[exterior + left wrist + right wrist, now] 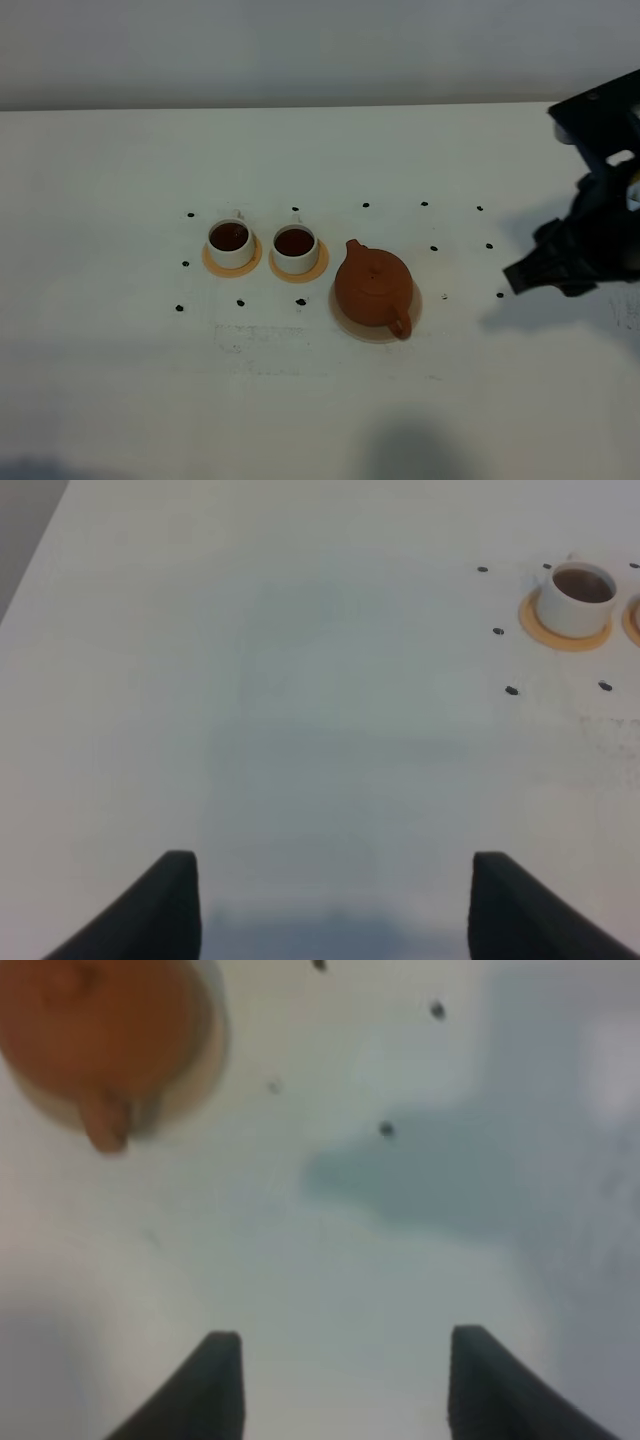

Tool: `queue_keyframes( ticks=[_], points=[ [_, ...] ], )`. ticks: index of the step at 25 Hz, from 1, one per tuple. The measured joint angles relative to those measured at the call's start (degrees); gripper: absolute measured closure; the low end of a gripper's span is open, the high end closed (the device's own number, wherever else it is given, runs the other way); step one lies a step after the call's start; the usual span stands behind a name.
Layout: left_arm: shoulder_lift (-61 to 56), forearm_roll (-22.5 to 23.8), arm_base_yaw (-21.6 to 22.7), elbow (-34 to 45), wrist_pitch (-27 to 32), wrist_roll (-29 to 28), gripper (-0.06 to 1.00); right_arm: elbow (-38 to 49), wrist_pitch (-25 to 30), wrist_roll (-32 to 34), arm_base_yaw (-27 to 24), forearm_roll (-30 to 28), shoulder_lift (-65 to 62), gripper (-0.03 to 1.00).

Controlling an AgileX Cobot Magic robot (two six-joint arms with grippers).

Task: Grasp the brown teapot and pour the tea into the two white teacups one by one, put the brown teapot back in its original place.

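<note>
The brown teapot stands upright on its large beige disc, its original place, with the handle toward the front. Left of it, two white teacups hold dark tea, each on a small orange coaster. One cup shows in the left wrist view. My right gripper hangs open and empty well to the right of the teapot. My left gripper is open over bare table, out of the exterior view.
Small black dots mark the white table around the cups and teapot. The right arm's black body fills the right edge. The table's far edge runs along the top.
</note>
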Motion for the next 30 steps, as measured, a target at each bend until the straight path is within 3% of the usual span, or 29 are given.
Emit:
queue_keyframes(
  ticks=[4,8,21,30],
  points=[
    [0.00,0.00,0.00,0.00,0.00,0.00,0.36,0.04,5.22,2.51,0.00,-2.19,-5.23,0.52],
    [0.00,0.00,0.00,0.00,0.00,0.00,0.36,1.42,6.72,2.97,0.00,-2.80,-11.49,0.52],
    [0.00,0.00,0.00,0.00,0.00,0.00,0.36,24.72,6.50,3.17,0.00,-4.57,-40.11,0.52],
    [0.00,0.00,0.00,0.00,0.00,0.00,0.36,27.45,8.87,2.89,0.00,2.28,-50.38,0.52]
  ],
)
